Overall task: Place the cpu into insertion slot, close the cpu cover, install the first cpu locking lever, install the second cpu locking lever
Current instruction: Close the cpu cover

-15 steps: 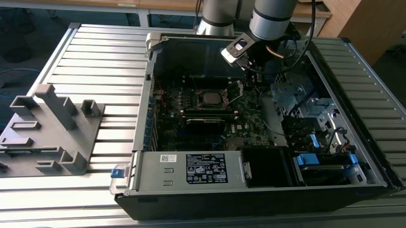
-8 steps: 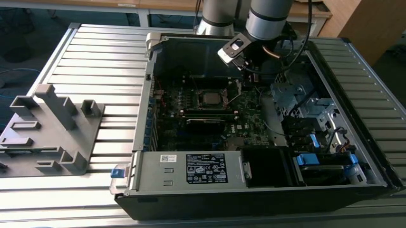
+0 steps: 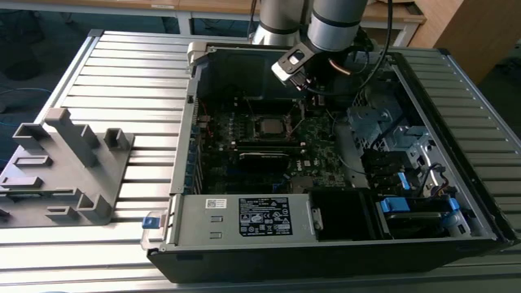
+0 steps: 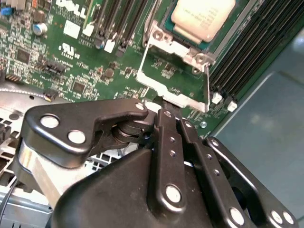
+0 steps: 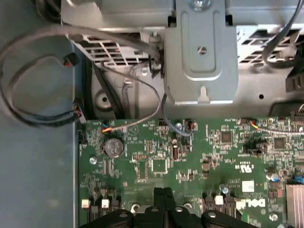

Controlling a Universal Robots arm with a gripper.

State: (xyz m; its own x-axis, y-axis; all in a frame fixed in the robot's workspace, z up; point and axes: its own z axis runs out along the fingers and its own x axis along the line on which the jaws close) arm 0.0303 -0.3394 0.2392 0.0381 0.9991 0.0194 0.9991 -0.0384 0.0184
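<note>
We're looking at a ribbed aluminium table, with wooden furniture at the back of the room. On the exterior view's left, a grey plastic fixture stands on the slats. An open computer case lies flat in the middle of the table, and the arm reaches down into its far end.

From out here the cpu is just a pale square in the middle of the motherboard, close to the arm's gripper.

The second wrist view tells more. The gripper has its two black fingers pressed flat together, clenched on nothing that I can see. The tips sit right at the near edge of the cpu cover; whether they touch it I can't tell. The cover is swung open, its silver frame lying over bare green board. Beyond its hinge, the cpu's dull metal top sits inside the insertion slot. Long black memory slots run alongside.

The first wrist view looks the other way, past the closed fingertips to a coin battery on the board. Black cables loop over the case floor, and a grey metal bracket stands against the case wall.
</note>
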